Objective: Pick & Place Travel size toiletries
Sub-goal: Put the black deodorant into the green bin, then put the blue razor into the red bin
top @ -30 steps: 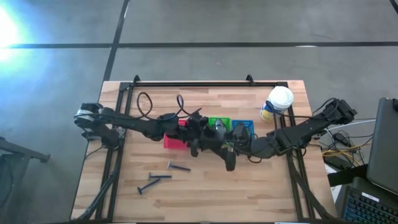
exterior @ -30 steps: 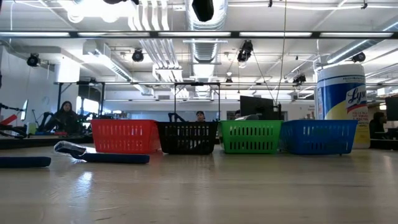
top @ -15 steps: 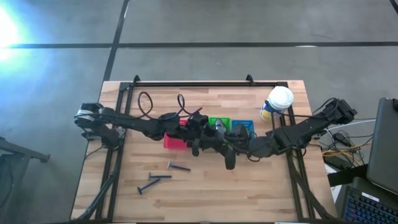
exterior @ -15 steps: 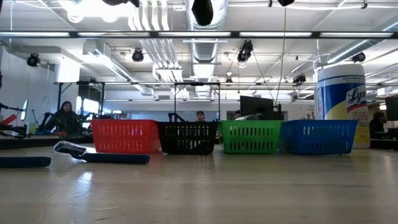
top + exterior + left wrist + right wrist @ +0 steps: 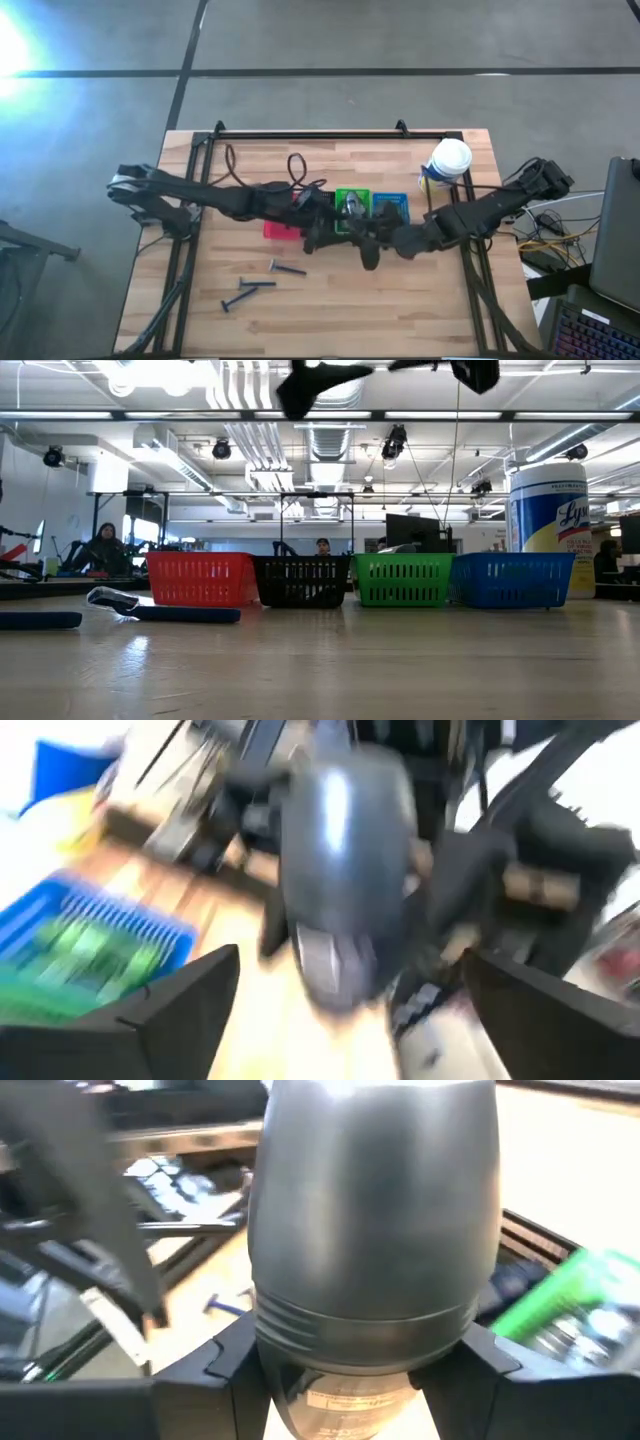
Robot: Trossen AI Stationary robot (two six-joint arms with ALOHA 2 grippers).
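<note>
My right gripper is shut on a grey oval piece, held high above the table in front of the baskets. My left gripper is open and faces the same grey piece from close by, its fingers wide apart and short of it; in the high view it is at the table's middle. Three razors with dark handles lie flat on the table nearer the front edge. Green bottles lie in the blue basket. My right gripper pinches the grey oval piece between its two fingers, at the piece's ribbed end nearest the wrist. The rest of the piece sticks out forward past the fingertips. It is lifted clear of the table and the baskets.
Red, black, green and blue baskets stand in a row at mid-table. A large white-capped canister stands at the back right. Black cables loop at the back left. The front of the table holds only the razors.
My left arm has come down a little; its cable loops have shifted with it. In the low view both grippers have come down into the top of the picture. The right gripper has closed on the grey piece.
</note>
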